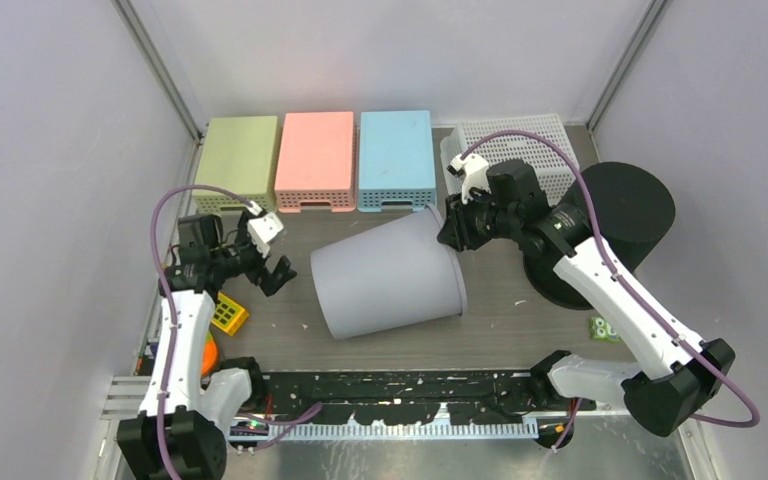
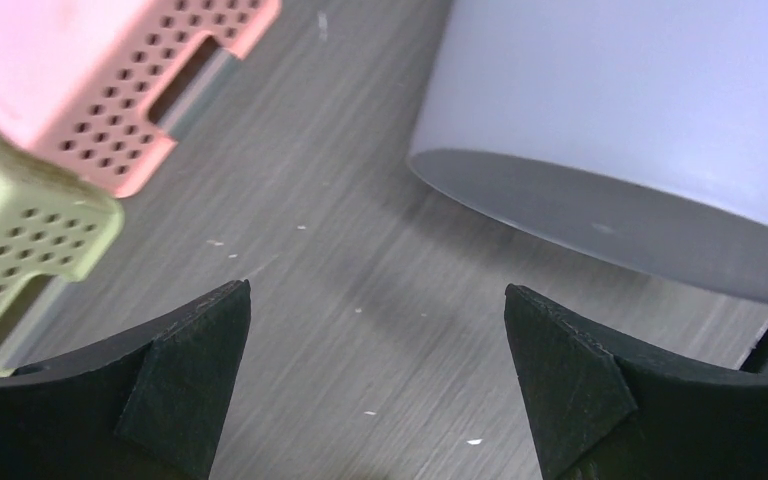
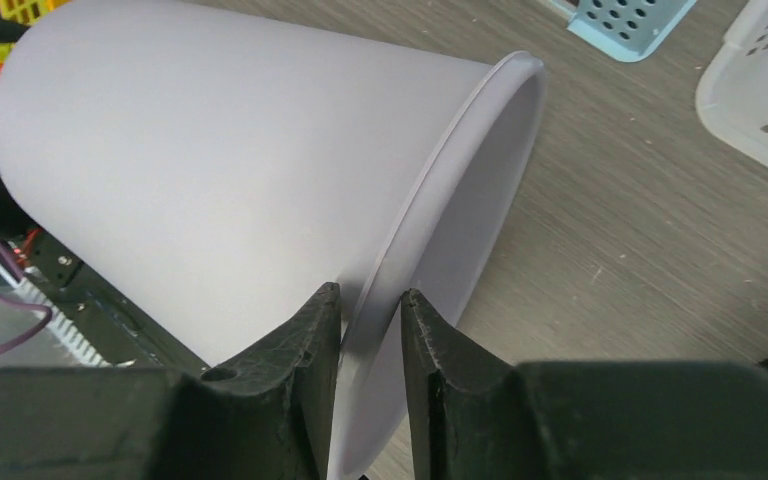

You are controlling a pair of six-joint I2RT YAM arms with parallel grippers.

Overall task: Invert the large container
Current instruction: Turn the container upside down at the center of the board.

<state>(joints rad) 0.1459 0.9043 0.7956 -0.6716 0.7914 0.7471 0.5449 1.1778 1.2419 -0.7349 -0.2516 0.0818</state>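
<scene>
The large grey container (image 1: 385, 275) is on its side in the middle of the table, base to the left and open mouth to the right. My right gripper (image 1: 452, 232) is part open around its rim at the far right end. In the right wrist view (image 3: 372, 300) one finger is outside the wall and one inside the mouth of the container (image 3: 220, 180). My left gripper (image 1: 278, 272) is open and empty just left of the base. In the left wrist view (image 2: 378, 300) the container (image 2: 640, 110) sits ahead at the upper right, apart from the fingertips (image 2: 185, 390).
Green (image 1: 237, 160), pink (image 1: 316, 158) and blue (image 1: 396, 158) baskets stand upturned along the back, with a white basket (image 1: 535, 150) to their right. A black round bin (image 1: 625, 215) stands at the right. A yellow toy (image 1: 228, 314) and an orange thing (image 1: 208, 352) lie near the left arm.
</scene>
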